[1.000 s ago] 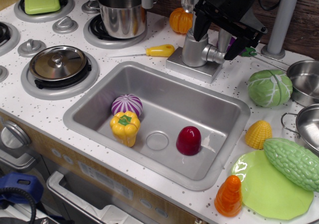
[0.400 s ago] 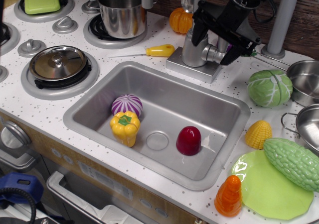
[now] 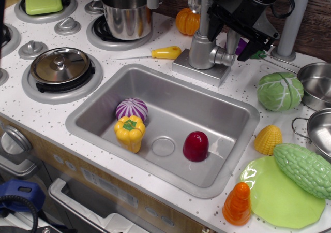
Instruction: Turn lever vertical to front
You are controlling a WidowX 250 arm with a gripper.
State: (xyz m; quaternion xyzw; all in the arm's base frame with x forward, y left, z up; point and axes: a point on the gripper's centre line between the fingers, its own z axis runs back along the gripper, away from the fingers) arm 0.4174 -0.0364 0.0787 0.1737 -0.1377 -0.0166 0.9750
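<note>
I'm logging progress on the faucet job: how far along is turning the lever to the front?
Nothing looks finished. The lever stands upright beside the faucet body, not swung forward. In hand: the end effector sits spread around the lever, though whether its fingers touch it is unclear. Left: gripping or pushing the lever and rotating it toward the sink.

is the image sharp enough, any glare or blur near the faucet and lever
In observation.image, the sink and toy vegetables are sharp; soft glare streaks show on the steel pot and faucet body. The dark end effector is underexposed, so its fingers blend together, and it partly hides the lever, which looks slightly soft.
</note>
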